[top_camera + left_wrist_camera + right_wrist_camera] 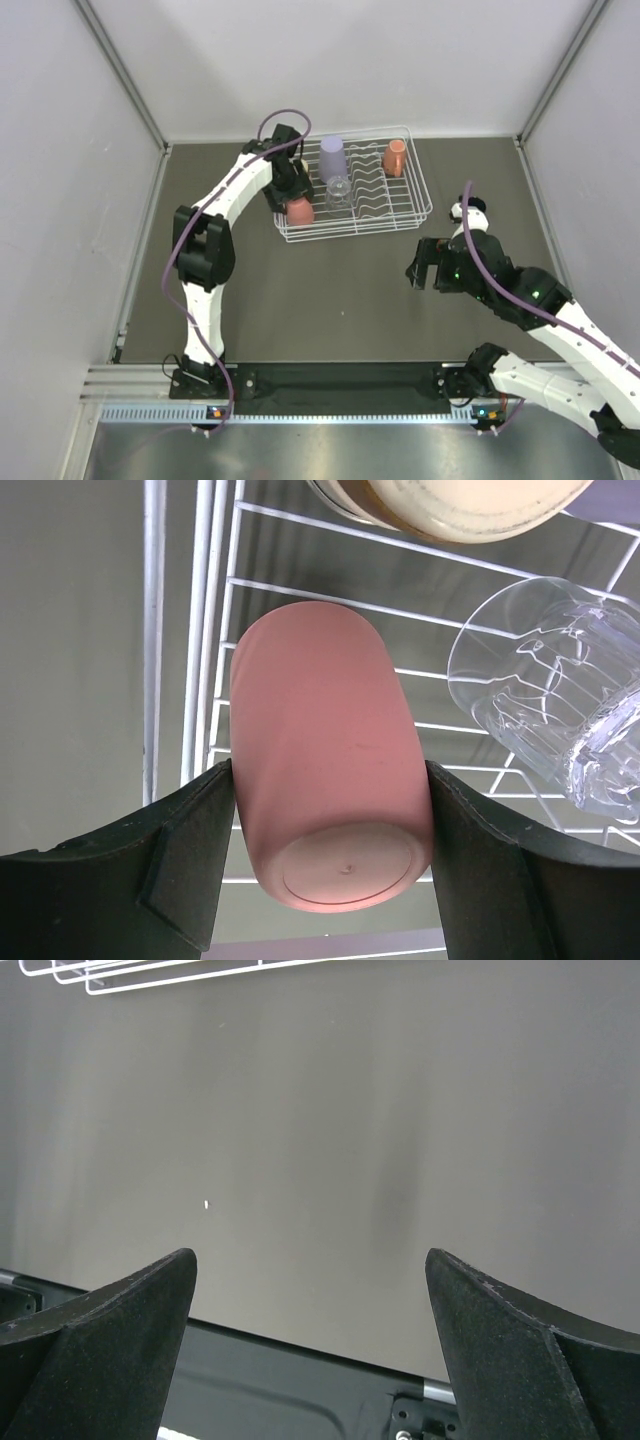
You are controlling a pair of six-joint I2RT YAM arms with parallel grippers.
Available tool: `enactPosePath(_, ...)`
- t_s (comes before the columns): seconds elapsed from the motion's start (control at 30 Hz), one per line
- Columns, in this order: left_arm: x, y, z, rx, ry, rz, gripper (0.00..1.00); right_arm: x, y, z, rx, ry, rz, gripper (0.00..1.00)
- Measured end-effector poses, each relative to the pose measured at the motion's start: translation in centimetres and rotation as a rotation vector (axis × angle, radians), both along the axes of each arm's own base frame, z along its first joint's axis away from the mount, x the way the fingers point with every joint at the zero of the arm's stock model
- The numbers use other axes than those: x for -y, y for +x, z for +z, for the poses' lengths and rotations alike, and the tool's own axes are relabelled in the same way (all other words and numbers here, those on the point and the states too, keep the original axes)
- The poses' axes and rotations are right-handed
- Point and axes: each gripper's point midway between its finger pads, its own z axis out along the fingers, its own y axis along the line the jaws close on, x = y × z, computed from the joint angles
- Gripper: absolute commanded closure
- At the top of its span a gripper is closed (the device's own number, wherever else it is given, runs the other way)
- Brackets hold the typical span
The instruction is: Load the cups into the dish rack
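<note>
My left gripper [293, 200] is shut on a plain pink tumbler [299, 211], fingers pressed against both its sides. In the left wrist view the tumbler [325, 750] hangs with its base toward the camera, over the near left corner of the white wire dish rack [215, 630]. In the rack [420, 200] stand a lavender tumbler [332, 155], a clear shiny cup [339, 192] and a salmon-pink mug [395, 158]. The clear cup [560, 690] lies just right of the held tumbler. My right gripper [425, 265] is open and empty over the bare mat, right of the rack.
Dark mat [330, 300] covers the table between white side walls. The rack's near edge [150, 978] shows at the top of the right wrist view. A black base rail [340, 380] runs along the near edge. A pale cup end [470, 505] sits at the top of the left wrist view.
</note>
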Motion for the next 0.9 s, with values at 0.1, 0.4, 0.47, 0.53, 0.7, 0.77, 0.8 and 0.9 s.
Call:
enactPosePath(0.1, 0.02, 0.16, -0.14, -0.003, 0.007, -0.023, 0.95, -0.15, -0.06, -0.09, -0.003, 0.01, 0.002, 0.04)
enactPosePath(0.4, -0.08, 0.44, -0.23, 0.004, 0.014, -0.072, 0.74, -0.25, -0.11, -0.43, -0.008, 0.009, 0.007, 0.04)
enactPosePath(0.47, -0.12, 0.48, -0.22, 0.006, 0.016, -0.078, 0.72, -0.25, -0.11, -0.43, -0.009, 0.009, 0.008, 0.04)
enactPosePath(0.53, -0.2, 0.52, -0.22, 0.007, 0.018, -0.08, 0.66, -0.26, -0.12, -0.43, -0.009, 0.01, 0.008, 0.04)
enactPosePath(0.7, -0.27, 0.59, -0.21, 0.009, 0.017, -0.081, 0.54, -0.26, -0.17, -0.35, -0.006, 0.013, 0.01, 0.04)
enactPosePath(0.77, -0.27, 0.59, -0.21, 0.009, 0.017, -0.081, 0.54, -0.24, -0.2, -0.29, -0.004, 0.015, 0.011, 0.04)
enactPosePath(0.8, -0.27, 0.59, -0.21, 0.009, 0.017, -0.081, 0.54, -0.23, -0.21, -0.27, -0.003, 0.015, 0.011, 0.04)
enactPosePath(0.9, -0.27, 0.59, -0.21, 0.009, 0.017, -0.081, 0.53, -0.23, -0.21, -0.27, -0.003, 0.015, 0.011, 0.04)
